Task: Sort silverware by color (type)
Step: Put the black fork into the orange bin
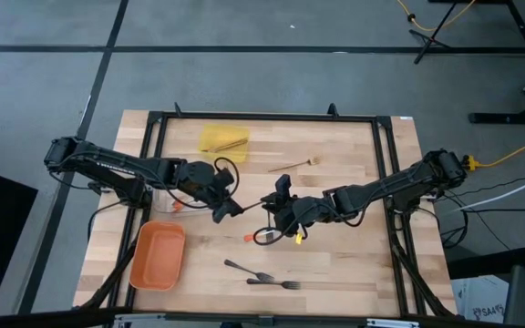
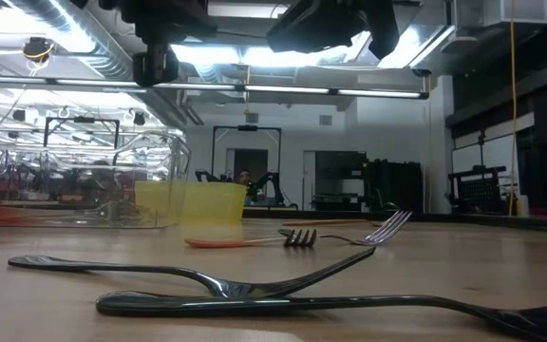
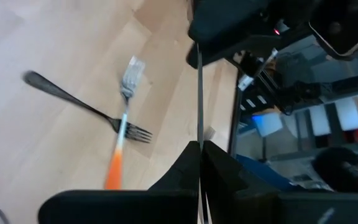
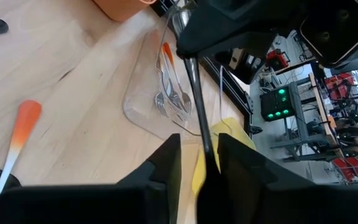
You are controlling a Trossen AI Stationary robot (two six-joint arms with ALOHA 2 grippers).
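**Sorting half done, one fork passing between hands**

While the orange tray point(image 1: 157, 256) on the left sits with nothing showing in it, the clear tray point(image 4: 148, 99) already holds a few silver forks, and the yellow tray point(image 1: 223, 138) holds wooden ones. In the middle, the left hand point(image 1: 227, 209) is shut on a thin dark fork point(image 3: 199, 93), above the bench point(image 1: 354, 264). The right hand point(image 1: 277, 206) has its fingers parted around that fork. An orange-tipped fork point(image 1: 261, 237), three dark forks point(image 1: 261, 276) and a wooden fork point(image 1: 294, 164) wait.
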